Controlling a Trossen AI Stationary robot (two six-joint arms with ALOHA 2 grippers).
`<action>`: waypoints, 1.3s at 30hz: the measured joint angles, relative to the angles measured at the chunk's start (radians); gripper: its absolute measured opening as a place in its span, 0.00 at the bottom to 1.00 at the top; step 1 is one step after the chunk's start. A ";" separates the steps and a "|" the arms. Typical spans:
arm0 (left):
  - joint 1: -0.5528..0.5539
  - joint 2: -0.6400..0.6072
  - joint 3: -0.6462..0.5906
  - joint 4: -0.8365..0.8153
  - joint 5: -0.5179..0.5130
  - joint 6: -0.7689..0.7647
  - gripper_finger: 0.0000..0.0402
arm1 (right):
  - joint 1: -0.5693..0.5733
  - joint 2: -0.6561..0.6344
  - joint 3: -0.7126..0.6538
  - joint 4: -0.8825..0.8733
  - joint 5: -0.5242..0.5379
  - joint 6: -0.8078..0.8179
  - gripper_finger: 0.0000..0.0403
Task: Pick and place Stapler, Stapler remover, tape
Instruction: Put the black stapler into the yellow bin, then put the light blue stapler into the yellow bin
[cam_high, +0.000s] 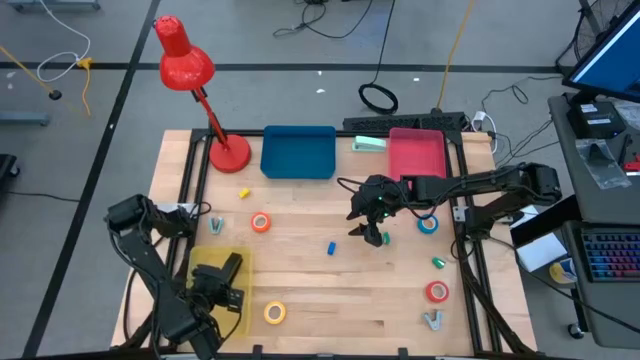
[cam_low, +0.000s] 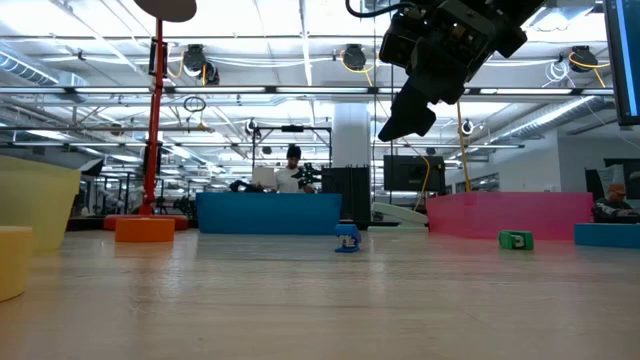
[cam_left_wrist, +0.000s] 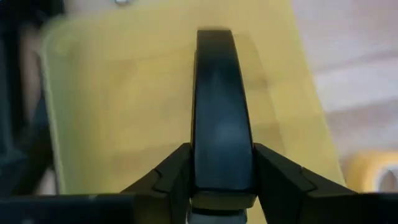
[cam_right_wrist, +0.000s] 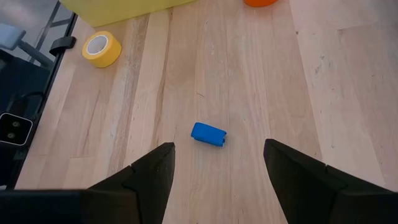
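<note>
- Pale wooden worktop (cam_high: 330, 290).
- Translucent yellow plastic tray (cam_left_wrist: 124, 112): left pincer (cam_left_wrist: 221, 163) hovers above it, clasping the black curved stapler (cam_left_wrist: 221, 106); best lowered flat before release.
- Right pincer (cam_right_wrist: 219, 163) gapes wide above a small blue block (cam_right_wrist: 208, 134).
- Yellow tape ring (cam_right_wrist: 102, 48) lies beside the tray.

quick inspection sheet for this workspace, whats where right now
surface: wooden table, nothing spilled.
job's things: black stapler over the yellow tray; orange tape, yellow tape, blue tape and red tape loose on the table; staple removers near opposite sides.
clutter: blue bit, green bit, yellow bit; red lamp, blue tray, pink tray.
grippers: left hand closed on the black stapler; right hand open, above the blue bit.
cables: black coil on the floor.
surroundings: keyboard on a side desk; person far behind.
</note>
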 joint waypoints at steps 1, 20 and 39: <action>0.000 0.000 0.000 0.015 0.000 0.000 0.44 | 0.000 0.000 0.000 0.000 0.000 0.000 0.59; 0.007 -0.146 0.108 -0.121 -0.186 0.037 0.51 | 0.000 0.000 0.000 -0.013 -0.004 -0.007 0.59; 0.354 -0.258 0.106 -0.119 -0.478 0.767 0.43 | -0.001 -0.001 0.000 -0.223 -0.004 0.026 0.59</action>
